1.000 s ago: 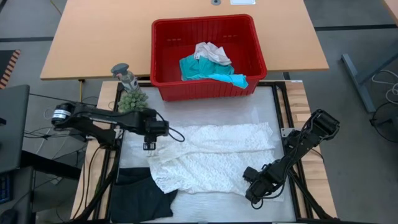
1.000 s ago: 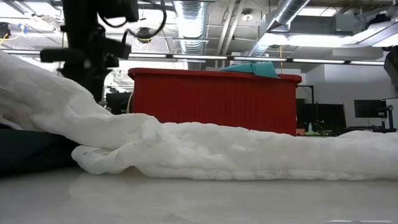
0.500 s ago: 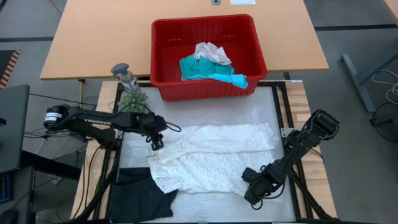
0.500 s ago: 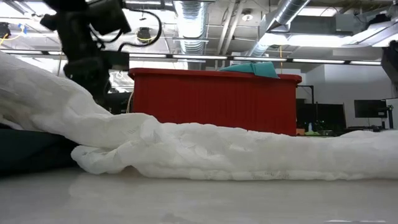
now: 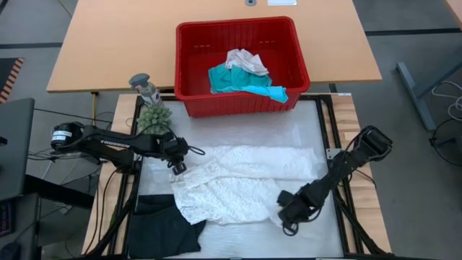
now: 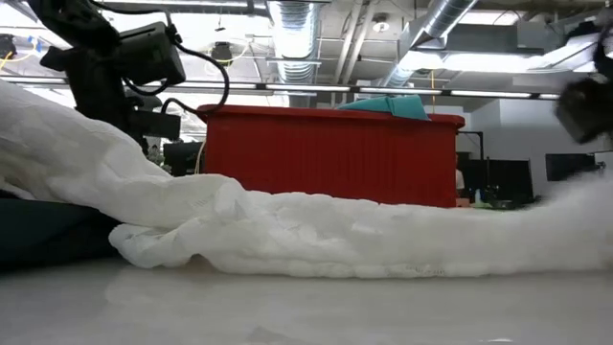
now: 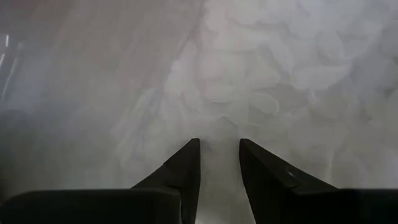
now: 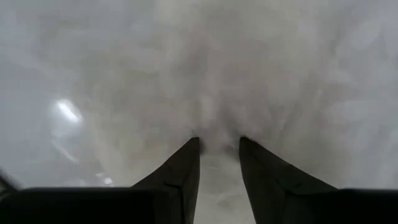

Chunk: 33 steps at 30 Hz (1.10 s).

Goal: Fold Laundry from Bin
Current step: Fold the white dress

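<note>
While both grippers pinch lacy white garment, bin sits behind

One red bin, four garments — two white lacy, one teal, one black — one plant.

The black garment ran partly under the white lacy cloth and past the high view's bottom edge. In the low view, that cloth hid the bin's base.

Small green plant, wooden table
</note>
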Motion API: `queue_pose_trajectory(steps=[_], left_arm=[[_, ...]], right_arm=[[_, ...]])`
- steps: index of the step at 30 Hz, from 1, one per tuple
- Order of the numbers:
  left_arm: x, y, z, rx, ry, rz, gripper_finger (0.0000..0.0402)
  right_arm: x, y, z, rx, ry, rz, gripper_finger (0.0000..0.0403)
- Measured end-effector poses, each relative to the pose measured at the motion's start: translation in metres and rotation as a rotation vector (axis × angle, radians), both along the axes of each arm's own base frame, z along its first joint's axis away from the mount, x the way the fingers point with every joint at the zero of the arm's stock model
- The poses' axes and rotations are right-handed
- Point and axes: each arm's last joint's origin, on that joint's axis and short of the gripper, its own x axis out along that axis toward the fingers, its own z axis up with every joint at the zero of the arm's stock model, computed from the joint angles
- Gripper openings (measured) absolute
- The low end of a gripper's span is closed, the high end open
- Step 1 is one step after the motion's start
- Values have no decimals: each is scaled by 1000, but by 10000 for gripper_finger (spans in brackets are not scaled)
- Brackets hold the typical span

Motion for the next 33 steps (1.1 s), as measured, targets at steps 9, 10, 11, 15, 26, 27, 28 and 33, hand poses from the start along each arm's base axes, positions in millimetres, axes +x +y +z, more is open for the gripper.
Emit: queue_pose_trajectory(steps=[9, 10, 11, 15, 26, 27, 28, 33], left_arm=[[6, 1, 3, 36, -50, -67, 101], [7, 1, 3, 40, -53, -73, 101], [7, 1, 3, 43, -52, -78, 101], [7, 1, 3, 46, -52, -82, 101], [18, 1, 23, 32, -100, -78, 100], [19, 2, 27, 35, -95, -87, 100], [21, 2, 31, 38, -93, -92, 100], [24, 2, 47, 27, -88, -106, 100]], right_arm=[[3, 3, 12, 54, -114, 84, 139], [1, 3, 17, 56, -124, 95, 138], [-2, 1, 21, 48, -124, 102, 137], [-24, -10, 40, -7, -51, 89, 134], [8, -64, 110, -139, -749, -109, 133], [18, -72, 112, -158, -798, -103, 133], [29, -81, 113, -181, -845, -102, 133], [79, -119, 106, -197, -1014, 0, 153]])
